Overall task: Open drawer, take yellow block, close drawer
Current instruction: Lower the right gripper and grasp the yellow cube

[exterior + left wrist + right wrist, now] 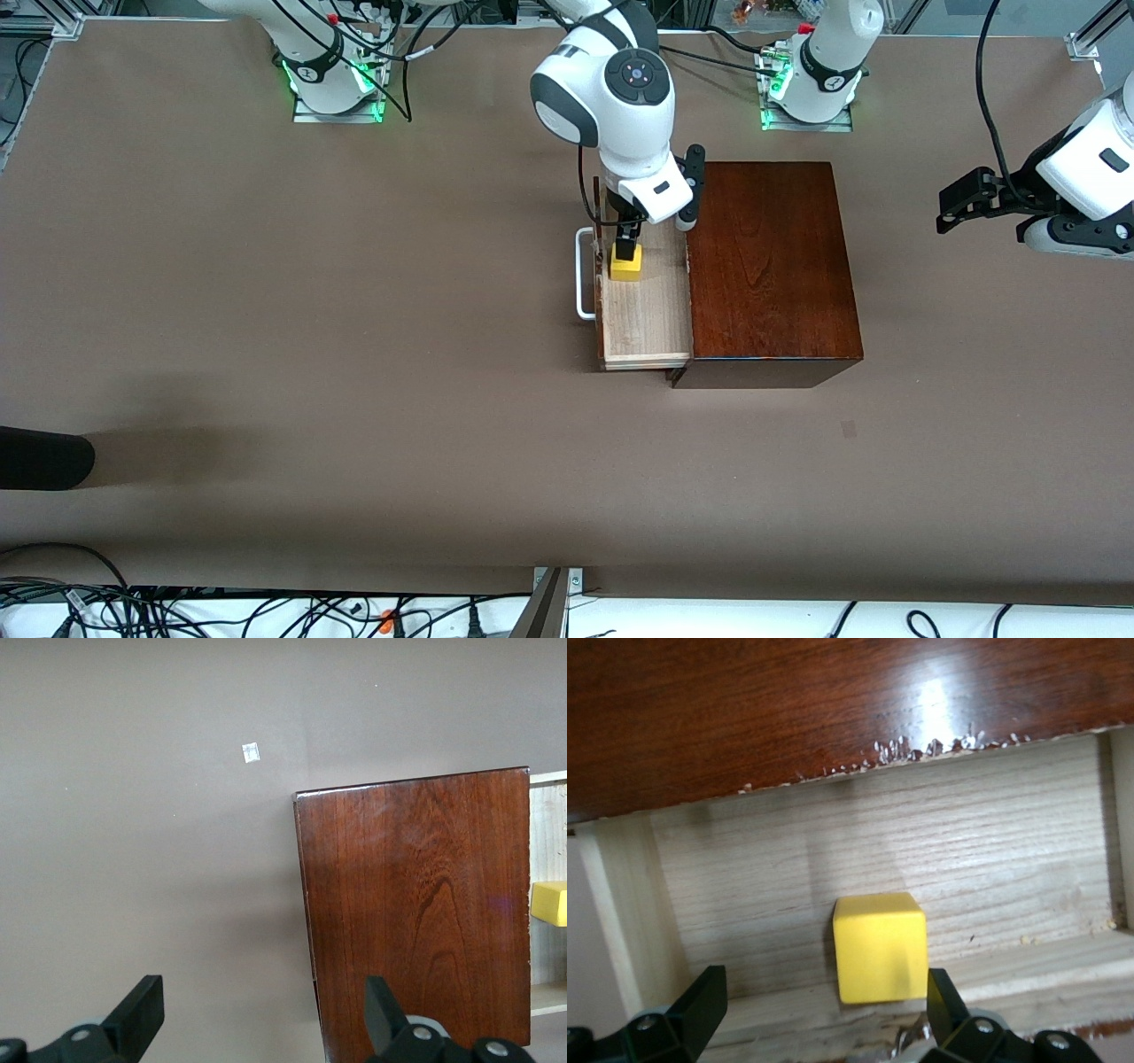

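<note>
**Drawer open, right gripper poised over yellow block**

Seen from the front camera, from that view's left to its right. Brown worktop, bare across most of its width. Near the middle, drawer pulled out of the dark wooden box toward the right arm's end of the worktop, white handle leading. Inside on the pale wood floor, yellow block, close to the drawer front, in the part of the drawer farther from the front camera. Directly above it, right gripper, fingers spread wide to either side of the block, not closed on it. Box resting on the worktop, lid-like top glossy. Well apart, over the left arm's end of the worktop, left gripper waiting, fingers wide, holding nothing.
</note>
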